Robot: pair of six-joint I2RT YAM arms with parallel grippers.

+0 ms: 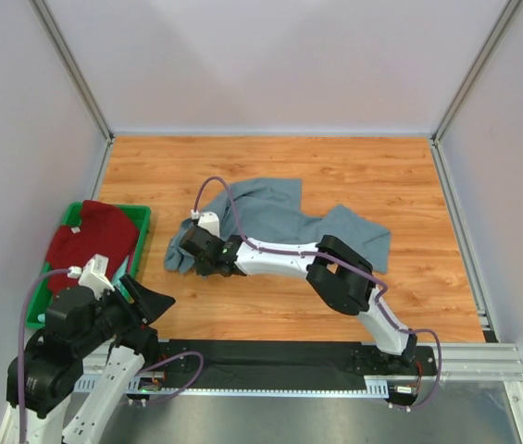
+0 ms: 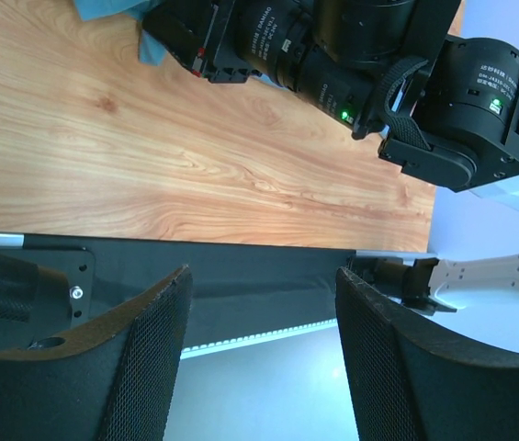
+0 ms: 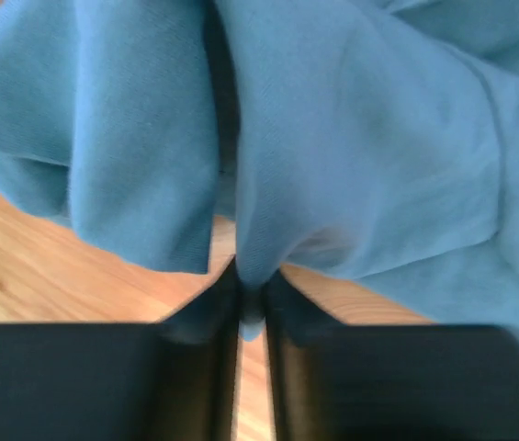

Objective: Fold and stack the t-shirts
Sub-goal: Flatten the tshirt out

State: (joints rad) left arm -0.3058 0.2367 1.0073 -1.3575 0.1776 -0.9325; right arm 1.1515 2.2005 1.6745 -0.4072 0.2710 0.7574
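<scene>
Blue tee [image 1: 275,205], a soft slate-coloured knit, lies crumpled in the middle of the table [image 1: 354,166], partly under the right arm [image 1: 270,259]. Right jaws are closed narrow on a pinched fold at its left edge, and the cloth drapes in two lobes above the black fingers [image 3: 208,317]. Red tee [image 1: 94,242] sits bunched in the green plastic bin [image 1: 143,215] at table left; its white neck label [image 1: 74,228] is unreadable. Left jaws stand wide and hold nothing, their mesh-textured pads [image 2: 149,367] over the black base plate [image 2: 241,271]. Table surface is wood-grain laminate. Lettering on the arm housings is too small to read.
</scene>
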